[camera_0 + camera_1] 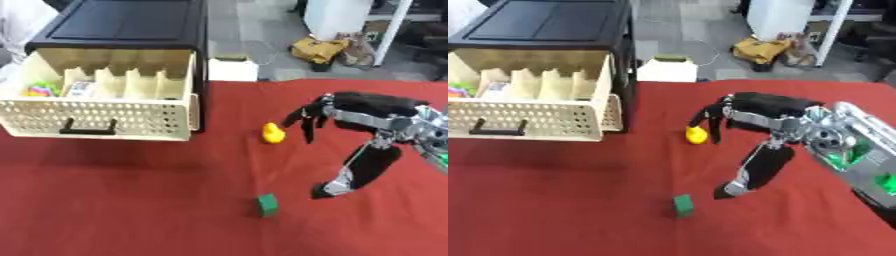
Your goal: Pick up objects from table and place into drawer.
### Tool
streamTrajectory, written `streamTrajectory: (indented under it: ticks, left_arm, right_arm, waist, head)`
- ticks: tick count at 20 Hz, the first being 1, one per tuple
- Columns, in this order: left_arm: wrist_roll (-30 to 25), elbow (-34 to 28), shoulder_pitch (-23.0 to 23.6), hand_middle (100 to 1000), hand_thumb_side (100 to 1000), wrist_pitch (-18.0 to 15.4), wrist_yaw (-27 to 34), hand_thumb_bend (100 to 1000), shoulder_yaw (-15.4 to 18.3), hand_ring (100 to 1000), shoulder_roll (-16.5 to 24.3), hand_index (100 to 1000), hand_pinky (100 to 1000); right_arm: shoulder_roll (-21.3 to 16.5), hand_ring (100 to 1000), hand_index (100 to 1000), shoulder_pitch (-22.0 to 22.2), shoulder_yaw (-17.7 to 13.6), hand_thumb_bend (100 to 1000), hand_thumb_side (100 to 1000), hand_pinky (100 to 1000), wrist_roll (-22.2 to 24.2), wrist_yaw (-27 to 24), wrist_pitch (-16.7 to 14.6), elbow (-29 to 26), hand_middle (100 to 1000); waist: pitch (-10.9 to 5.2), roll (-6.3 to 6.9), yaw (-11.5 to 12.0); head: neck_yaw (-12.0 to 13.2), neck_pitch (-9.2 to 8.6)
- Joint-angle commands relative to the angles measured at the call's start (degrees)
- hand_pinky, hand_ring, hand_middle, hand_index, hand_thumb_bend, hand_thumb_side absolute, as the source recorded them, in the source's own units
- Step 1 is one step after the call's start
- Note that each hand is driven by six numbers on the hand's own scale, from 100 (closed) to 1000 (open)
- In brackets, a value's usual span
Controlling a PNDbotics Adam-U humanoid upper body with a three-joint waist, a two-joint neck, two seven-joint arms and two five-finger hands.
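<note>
The cream drawer (105, 117) stands pulled out of its black cabinet (131, 25) at the table's far left, its perforated front with a dark handle facing the camera and upright dividers splitting the inside into compartments. In the leftmost compartment lies a bright multicoloured item (39, 90), and in the next one to the right a small white packet (80, 89); the other compartments show only their dividers. The drawer hangs above the red tablecloth (131, 200) that covers the table. To the right of the drawer, past the cabinet's front corner, a small yellow duck (273, 133) sits on the cloth. Nearer the camera than the duck and well apart from the drawer, a green block (267, 204) stands on the cloth by itself. Further right of the drawer the robot's right hand (308, 116) reaches in from the table's right side, its fingers spread and pointing down just beside the duck on its right, holding nothing; I cannot tell whether a fingertip touches it. The thumb (350, 175) hangs lower, toward the green block but clear of it. Behind the table, right of the cabinet, a white box (233, 68) sits on the floor.
</note>
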Motion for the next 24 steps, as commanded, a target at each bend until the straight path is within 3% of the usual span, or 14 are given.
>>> streamTrajectory:
  ticks: [1,8,12,19,24]
  left_arm:
    - [-0.1,-0.7,-0.6,100,1000,0.0,0.3,120,0.3,100,0.4,725,100]
    - [-0.3,-0.7,-0.5,100,1000,0.2,0.3,120,0.3,100,0.2,717,100]
    - [-0.3,-0.7,-0.5,100,1000,0.2,0.3,120,0.3,100,0.1,715,100]
    - [-0.5,-0.7,-0.4,100,1000,0.3,0.5,114,0.3,100,0.0,714,100]
    - [-0.7,-0.7,-0.3,100,1000,0.3,0.6,109,0.3,100,-0.1,713,100]
  right_arm:
    - [0.0,774,855,-1.2,0.5,669,263,723,0.4,1.5,2.4,-0.9,533]
    - [2.2,761,831,-2.6,2.8,657,268,706,1.1,2.3,6.0,-0.9,537]
    - [2.9,759,825,-2.6,3.6,648,259,703,1.8,2.3,6.6,-0.9,540]
    - [3.6,762,835,-2.4,4.2,635,243,695,2.7,2.0,7.3,-0.9,647]
    - [3.7,760,832,-1.9,4.2,607,219,690,3.1,2.2,7.8,-0.9,651]
  waist:
    - [-1.01,0.01,0.1]
    - [-1.15,0.00,0.2]
    - [-1.15,0.01,0.2]
    - [-1.04,0.06,0.3]
    - [-0.94,0.11,0.3]
  head:
    - [-0.3,0.31]
    - [-0.4,0.35]
    - [-0.5,0.33]
    - [-0.5,0.38]
    - [-0.6,0.36]
